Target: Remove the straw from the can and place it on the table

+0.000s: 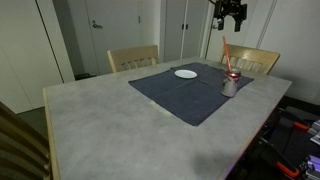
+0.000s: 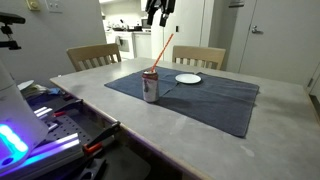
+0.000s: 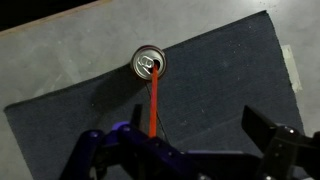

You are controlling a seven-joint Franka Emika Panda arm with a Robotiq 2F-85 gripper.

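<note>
- Wrist view: the gripper [image 3: 190, 148] hangs over the mat [image 3: 230, 80] with its fingers spread wide, pinching nothing.
- The straw [image 3: 153, 100] stands in the mouth of the can [image 3: 150, 63] and leans up toward the camera.
- In both exterior views the can [image 1: 230, 86] sits upright on the dark mat on the table [image 1: 100, 120], near a white plate [image 1: 186, 73].
- The gripper [image 2: 160, 10] is just above the straw's [image 2: 160, 55] top end.

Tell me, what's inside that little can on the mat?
A red-orange straw leans out of the can through its top opening. The straw's lower end and any drink are hidden in the dark inside.
</note>
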